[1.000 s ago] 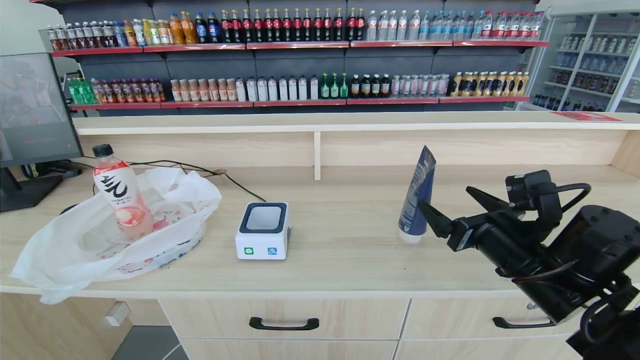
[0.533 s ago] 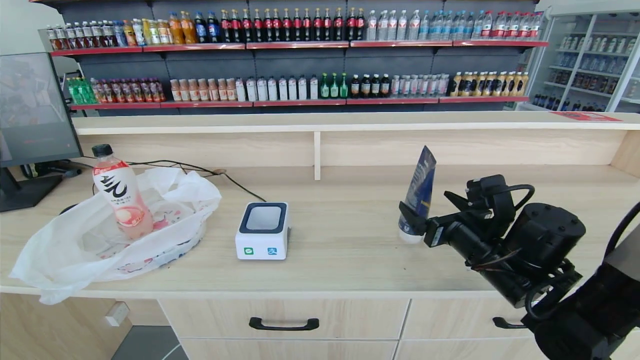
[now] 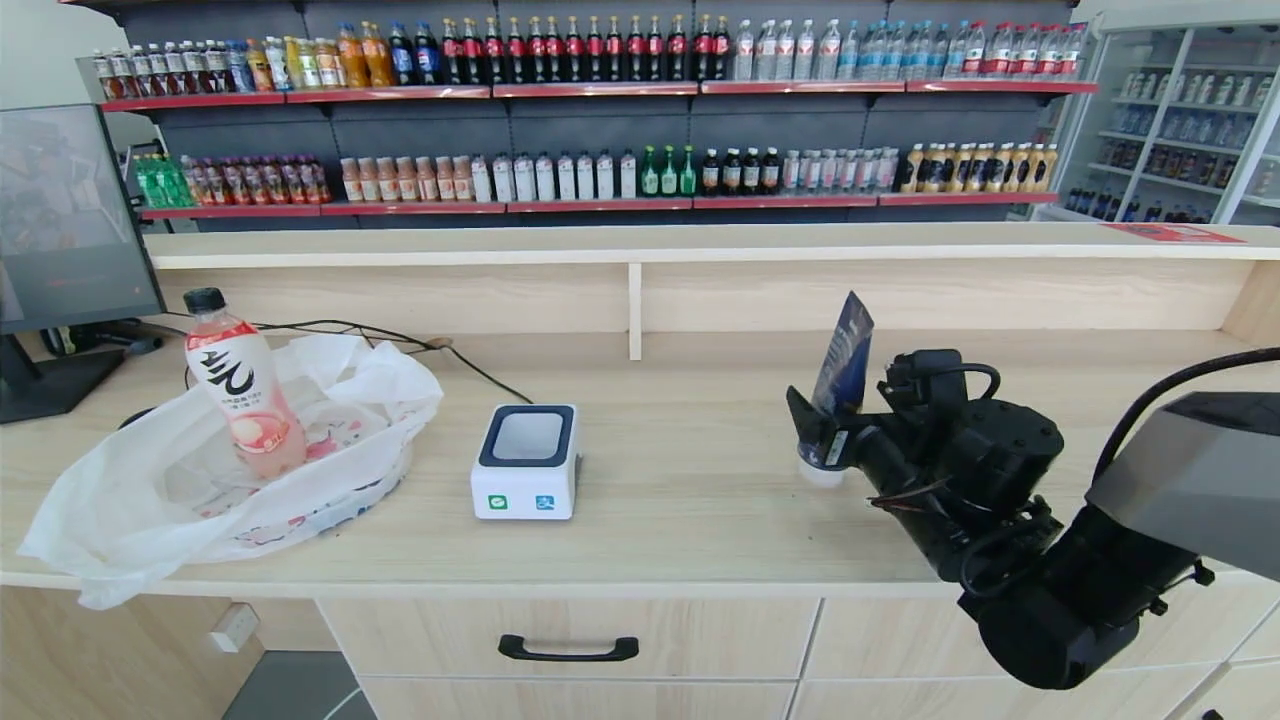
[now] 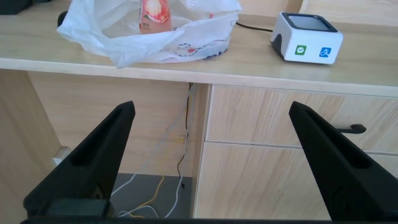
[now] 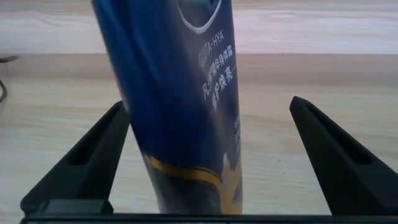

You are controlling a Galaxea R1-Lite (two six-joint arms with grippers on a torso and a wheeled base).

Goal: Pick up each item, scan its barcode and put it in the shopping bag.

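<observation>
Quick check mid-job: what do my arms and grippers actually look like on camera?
The right arm is black, built of rounded cylindrical housings, with a thick black cable arcing above it and a grey panel farther up. The right gripper and left gripper each have two matte black, wedge-shaped fingers tapering toward the tips.

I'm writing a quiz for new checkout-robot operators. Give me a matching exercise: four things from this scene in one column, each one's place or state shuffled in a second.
1. pink drink bottle
2. scanner
3. blue tube
4. left gripper

A. upright between the open fingers of the right gripper
B. open, low in front of the cabinet
C. upright in the shopping bag
D. on the counter, between shopping bag and blue tube

Pairs: 1-C, 2-D, 3-A, 4-B
</observation>
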